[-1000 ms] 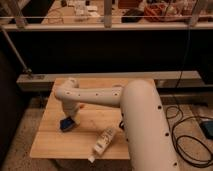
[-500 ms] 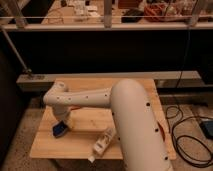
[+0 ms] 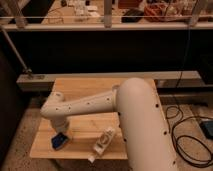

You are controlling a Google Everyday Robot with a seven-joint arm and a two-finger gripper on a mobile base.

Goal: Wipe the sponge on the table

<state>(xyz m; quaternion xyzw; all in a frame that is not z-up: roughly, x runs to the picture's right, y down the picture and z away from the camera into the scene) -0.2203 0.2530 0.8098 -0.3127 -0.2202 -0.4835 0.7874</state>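
The sponge (image 3: 59, 142), a small dark-blue block, lies near the front left corner of the light wooden table (image 3: 85, 90). My white arm reaches left across the tabletop and bends down there. The gripper (image 3: 62, 133) is shut on the sponge and holds it against the table. The wrist hides the contact point.
A white bottle (image 3: 102, 144) lies on its side at the table's front edge, just right of the sponge. A grey ledge (image 3: 35, 80) runs behind the table with a small object (image 3: 32, 76) on it. Black cables (image 3: 187, 135) lie on the floor to the right.
The arm has swung further left and forward, toward the front left corner. The sponge has moved with the gripper, from mid-left to nearer the front edge.
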